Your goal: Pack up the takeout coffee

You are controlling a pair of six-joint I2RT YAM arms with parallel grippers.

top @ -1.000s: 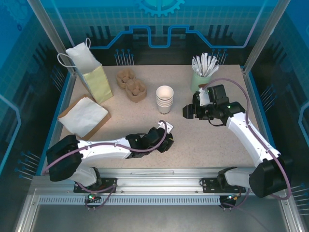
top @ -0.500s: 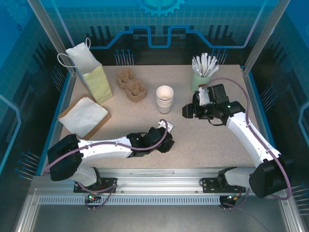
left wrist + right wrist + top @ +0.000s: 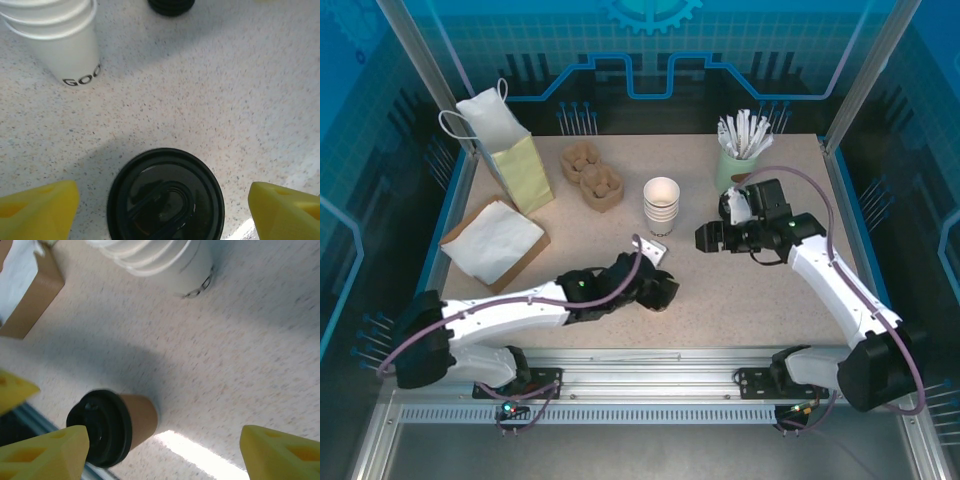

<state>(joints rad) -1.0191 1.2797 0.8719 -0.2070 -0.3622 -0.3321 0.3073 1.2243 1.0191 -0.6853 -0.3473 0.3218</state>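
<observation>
Currently the takeout coffee point(image 3: 107, 427) is standing upright near the table's point(image 3: 740, 300) near edge, mid-width — just beyond the left gripper's point(image 3: 162, 202) fingers, which are gaping wide and touching nothing. The right gripper point(image 3: 705, 237), likewise spread and empty, is hovering farther off.

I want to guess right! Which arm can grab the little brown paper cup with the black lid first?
Probably the left. The left gripper is open and aimed at the brown paper cup with the black lid. The right gripper, also open, hangs farther away.
</observation>
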